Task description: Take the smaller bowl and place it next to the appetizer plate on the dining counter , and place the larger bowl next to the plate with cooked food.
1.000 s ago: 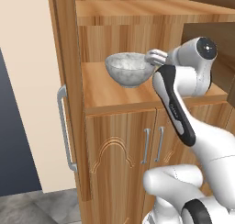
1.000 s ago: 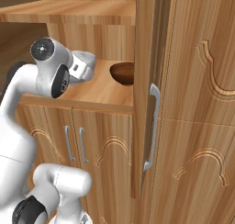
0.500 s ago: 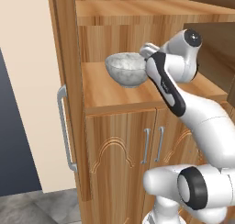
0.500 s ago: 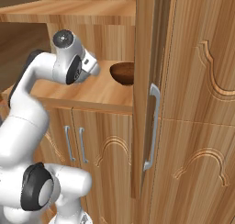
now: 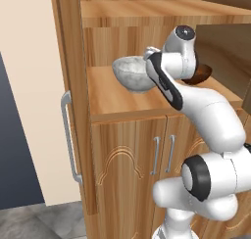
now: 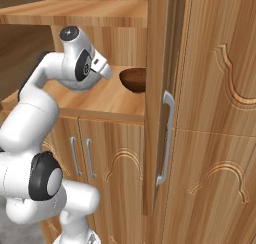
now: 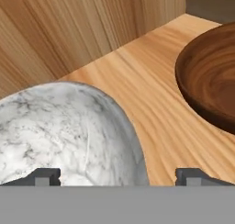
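Observation:
The larger bowl (image 5: 130, 74), grey-white and marbled, stands on the wooden cabinet shelf (image 5: 117, 98). In the hand view the larger bowl (image 7: 64, 131) fills the lower left. My gripper (image 7: 119, 176) is open, its fingertips (image 7: 46, 176) spread over the bowl's near rim. The smaller bowl (image 7: 209, 76), glossy brown, sits to the right on the same shelf. The smaller bowl (image 5: 202, 75) is partly hidden behind my arm, and the smaller bowl (image 6: 134, 79) peeks past the door edge. My gripper (image 5: 147, 56) hovers at the grey bowl's right rim. The dining counter and both plates are out of view.
An open cabinet door (image 6: 162, 98) with a grey handle stands just right of the shelf. Another open door (image 5: 66, 110) flanks it on the left. An upper shelf (image 5: 147, 10) hangs close above. Closed lower doors (image 5: 162, 155) sit below.
My hand has moved forward, from in front of the grey bowl to its rim, and the arm has risen. The jaws stayed open. Both bowls are unmoved.

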Robot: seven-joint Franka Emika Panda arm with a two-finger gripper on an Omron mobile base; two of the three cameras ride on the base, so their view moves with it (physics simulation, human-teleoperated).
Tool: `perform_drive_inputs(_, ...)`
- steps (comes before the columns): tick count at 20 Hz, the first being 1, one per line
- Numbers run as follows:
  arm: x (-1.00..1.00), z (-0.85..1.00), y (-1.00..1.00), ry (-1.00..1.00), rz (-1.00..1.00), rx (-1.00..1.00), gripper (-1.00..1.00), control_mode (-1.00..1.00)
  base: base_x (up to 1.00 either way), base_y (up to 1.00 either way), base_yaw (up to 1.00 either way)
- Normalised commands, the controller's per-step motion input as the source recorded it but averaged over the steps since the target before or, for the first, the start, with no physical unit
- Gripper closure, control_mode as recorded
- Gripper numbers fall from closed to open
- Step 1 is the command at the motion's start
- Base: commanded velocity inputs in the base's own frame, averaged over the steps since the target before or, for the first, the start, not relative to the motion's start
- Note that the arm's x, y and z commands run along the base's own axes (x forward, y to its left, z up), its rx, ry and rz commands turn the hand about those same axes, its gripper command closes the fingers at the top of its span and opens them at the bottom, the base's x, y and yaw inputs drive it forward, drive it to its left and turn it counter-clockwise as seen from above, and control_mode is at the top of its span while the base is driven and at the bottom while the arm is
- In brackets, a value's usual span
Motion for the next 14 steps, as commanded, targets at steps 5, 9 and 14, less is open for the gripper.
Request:
perform_drive_inputs(5,0.41,-0.62,0.13,0.22,-0.08,-0.11,-1.0,-1.0,0.0,0.0,0.0)
perform_drive_inputs(9,0.27,-0.42,0.38,0.2,-0.04,-0.02,1.0,-1.0,0.0,0.0,0.0)
perform_drive_inputs(14,0.38,-0.38,0.86,-0.04,-0.21,-0.06,1.0,-1.0,0.0,0.0,0.0)
